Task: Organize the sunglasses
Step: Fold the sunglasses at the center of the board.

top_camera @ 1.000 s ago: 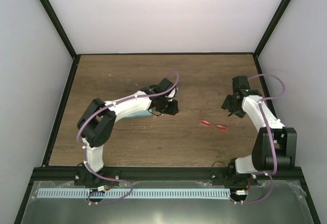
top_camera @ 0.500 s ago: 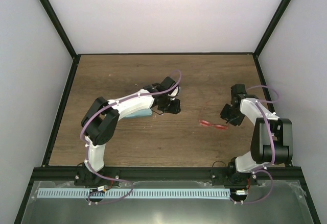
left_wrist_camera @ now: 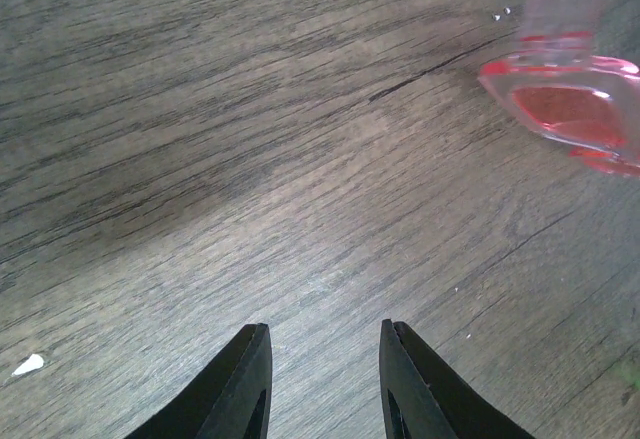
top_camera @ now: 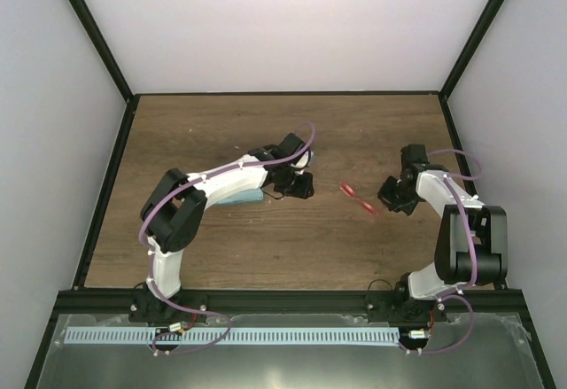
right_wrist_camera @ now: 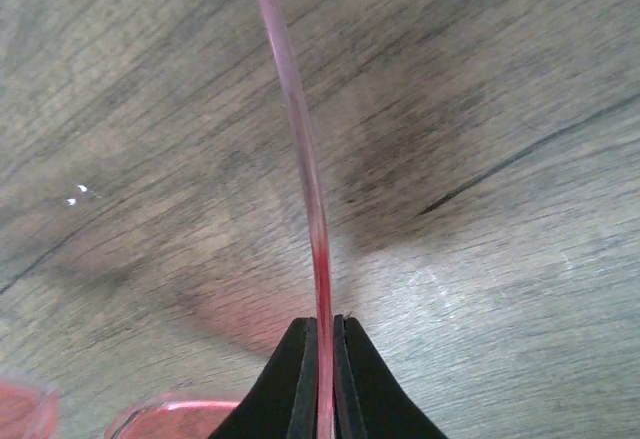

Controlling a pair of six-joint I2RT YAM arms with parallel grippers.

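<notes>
Right gripper [right_wrist_camera: 320, 324] has clamped the sunglasses [top_camera: 357, 199] — they swung leftward.

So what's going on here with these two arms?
The right gripper is shut on a slim temple arm of the red sunglasses, which sit out on the wooden table between the two arms. The left gripper hangs open and empty just above the wood close by, with one red lens at the edge of its camera's view.
</notes>
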